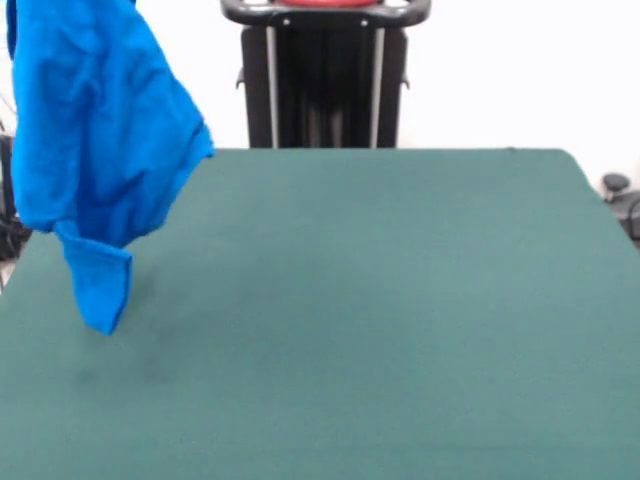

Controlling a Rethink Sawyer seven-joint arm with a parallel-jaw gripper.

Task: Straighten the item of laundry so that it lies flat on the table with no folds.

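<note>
The item of laundry [95, 150], a bright blue shirt, hangs bunched in the air at the far left of the front view, running up past the top edge. One sleeve dangles lowest, its tip just above or touching the dark green table [380, 320]; I cannot tell which. No print shows on the visible side. Whatever holds the shirt is above the picture. The gripper does not show.
The robot's black pedestal [325, 75] stands behind the table's far edge at centre. A small dark object [616, 185] sits beyond the table's right corner.
</note>
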